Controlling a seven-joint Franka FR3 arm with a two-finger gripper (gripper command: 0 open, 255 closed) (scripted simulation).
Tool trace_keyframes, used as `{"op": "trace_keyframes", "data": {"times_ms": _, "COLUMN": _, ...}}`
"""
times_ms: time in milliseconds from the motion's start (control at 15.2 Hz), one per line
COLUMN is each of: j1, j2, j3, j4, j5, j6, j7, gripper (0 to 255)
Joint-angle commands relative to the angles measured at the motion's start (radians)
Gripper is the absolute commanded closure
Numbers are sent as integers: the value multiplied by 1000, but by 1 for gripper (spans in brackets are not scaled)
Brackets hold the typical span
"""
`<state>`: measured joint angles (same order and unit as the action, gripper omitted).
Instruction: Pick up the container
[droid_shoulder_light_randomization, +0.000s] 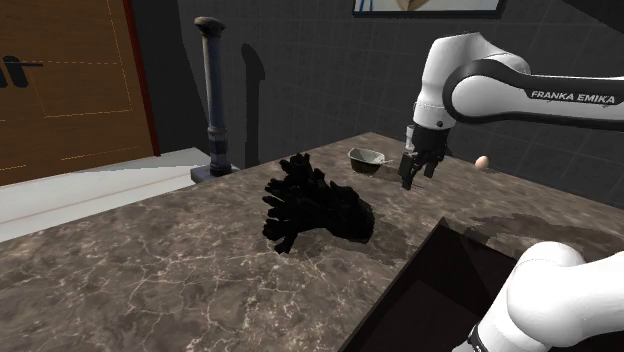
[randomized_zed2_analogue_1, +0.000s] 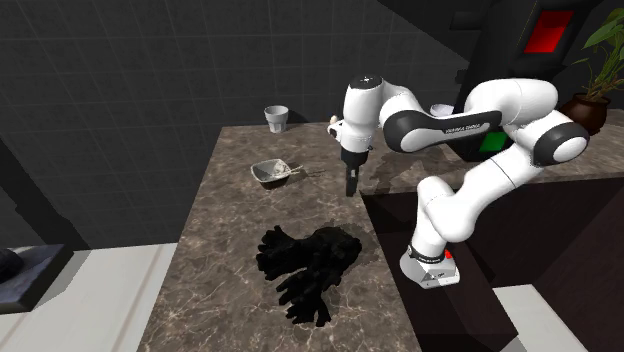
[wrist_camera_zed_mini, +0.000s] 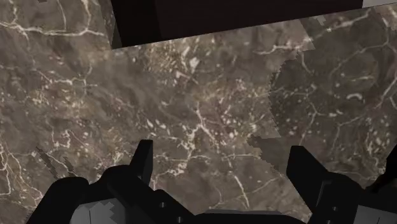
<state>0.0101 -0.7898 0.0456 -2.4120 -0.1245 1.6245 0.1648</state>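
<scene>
Dark brown marble counter (droid_shoulder_light_randomization: 150, 260) with pale veins, grey tiled walls behind. Wooden door (droid_shoulder_light_randomization: 70, 80) at 9 o'clock of the shoulder view. Dark post (droid_shoulder_light_randomization: 214, 100) stands on a base by the counter's far edge, at 10 o'clock of the black clump (droid_shoulder_light_randomization: 315, 205).

Container (droid_shoulder_light_randomization: 367, 158): small pale grey bowl with a thin handle-like piece sticking out one side, upright on the counter. Shoulder view: it sits at 10 o'clock of the gripper (droid_shoulder_light_randomization: 410, 182), near but apart. Second exterior view: container (randomized_zed2_analogue_1: 270, 171) at 9 o'clock of the gripper (randomized_zed2_analogue_1: 351, 190), bare marble between them.

Gripper points straight down, tips close above the counter. Wrist view: gripper (wrist_camera_zed_mini: 222, 156) has its fingers spread wide, veined marble between them, clasping nothing.

Black clump is ragged and leafy-looking, lying mid-counter at 7 o'clock of the container in the shoulder view.

Tan egg-like object (droid_shoulder_light_randomization: 483, 161) at 3 o'clock of the gripper, shoulder view. Pale cup (randomized_zed2_analogue_1: 276, 117) at 12 o'clock of the container, second exterior view, near the counter's far edge. Dark recess (droid_shoulder_light_randomization: 440, 290) cut into the counter at 6 o'clock of the gripper, shoulder view.
</scene>
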Motion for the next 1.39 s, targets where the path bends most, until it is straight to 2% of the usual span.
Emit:
{"op": "trace_keyframes", "data": {"times_ms": 0, "j1": 0, "j2": 0, "j3": 0, "j4": 0, "j5": 0, "j6": 0, "j7": 0, "gripper": 0}}
{"op": "trace_keyframes", "data": {"times_ms": 594, "j1": -64, "j2": 481, "j3": -116, "j4": 415, "j5": 20, "j6": -101, "j7": -70, "gripper": 0}}
{"op": "trace_keyframes", "data": {"times_ms": 924, "j1": -98, "j2": 754, "j3": -171, "j4": 698, "j5": 59, "j6": -211, "j7": -117, "gripper": 0}}
{"op": "trace_keyframes", "data": {"times_ms": 1188, "j1": -140, "j2": 990, "j3": -207, "j4": 972, "j5": 102, "j6": -333, "j7": -156, "gripper": 0}}
{"op": "trace_keyframes", "data": {"times_ms": 1320, "j1": -141, "j2": 989, "j3": -206, "j4": 957, "j5": 102, "j6": -320, "j7": -155, "gripper": 0}}
